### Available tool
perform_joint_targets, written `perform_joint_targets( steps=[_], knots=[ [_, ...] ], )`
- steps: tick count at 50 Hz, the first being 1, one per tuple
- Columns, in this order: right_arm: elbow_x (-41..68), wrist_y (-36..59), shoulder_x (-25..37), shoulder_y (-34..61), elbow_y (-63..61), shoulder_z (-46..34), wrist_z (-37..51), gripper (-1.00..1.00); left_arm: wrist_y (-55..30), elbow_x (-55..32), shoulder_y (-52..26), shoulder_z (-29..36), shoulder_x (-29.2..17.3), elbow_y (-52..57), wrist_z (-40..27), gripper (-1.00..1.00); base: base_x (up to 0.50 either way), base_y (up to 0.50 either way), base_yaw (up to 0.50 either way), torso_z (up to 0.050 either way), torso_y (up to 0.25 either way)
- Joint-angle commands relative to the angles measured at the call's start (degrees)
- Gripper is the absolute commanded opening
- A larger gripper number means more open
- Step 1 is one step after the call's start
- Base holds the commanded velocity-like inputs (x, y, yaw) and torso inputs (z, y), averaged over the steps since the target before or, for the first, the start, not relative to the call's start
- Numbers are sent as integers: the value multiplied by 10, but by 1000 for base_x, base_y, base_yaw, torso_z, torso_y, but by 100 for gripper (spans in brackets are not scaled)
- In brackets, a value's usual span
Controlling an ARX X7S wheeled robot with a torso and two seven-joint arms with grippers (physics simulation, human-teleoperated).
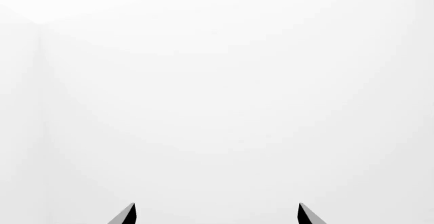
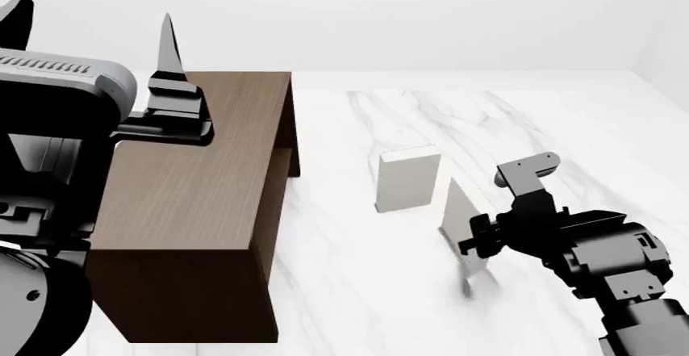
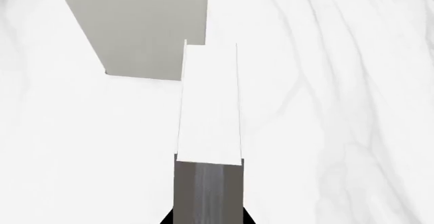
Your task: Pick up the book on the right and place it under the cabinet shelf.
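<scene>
Book: the thin pale book [image 2: 461, 225] stood on its edge, low and right of the middle in the head view, a bit tilted.
Right tool: the right tool [image 2: 470, 239] was clamped on the book.
Other book: a second book [image 2: 408, 180] stood near, up and left of it.
Cabinet: the brown cabinet [image 2: 205, 194] was at the left, well apart from the book.
Left tool: the left tool [image 1: 217, 215] was spread wide and held nothing, raised at the upper left.
Floor: the white marble floor [image 2: 356, 291] carried it all.
</scene>
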Motion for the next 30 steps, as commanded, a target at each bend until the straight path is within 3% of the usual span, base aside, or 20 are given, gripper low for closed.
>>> perform_joint_targets(
  steps=[1,13,30],
  knots=[
    [-8,2,4,1,-14,-1,1,-100,7,-5,3,1,-5,-2,-5,100,0,0,0,0,0],
    [-2,25,13,1,-53,0,8,-100,12,-10,5,0,-10,-3,-10,100,0,0,0,0,1],
    [58,131,70,-22,-287,61,50,-100,8,-21,-12,-4,-21,-6,-17,100,0,0,0,0,1]
  ],
)
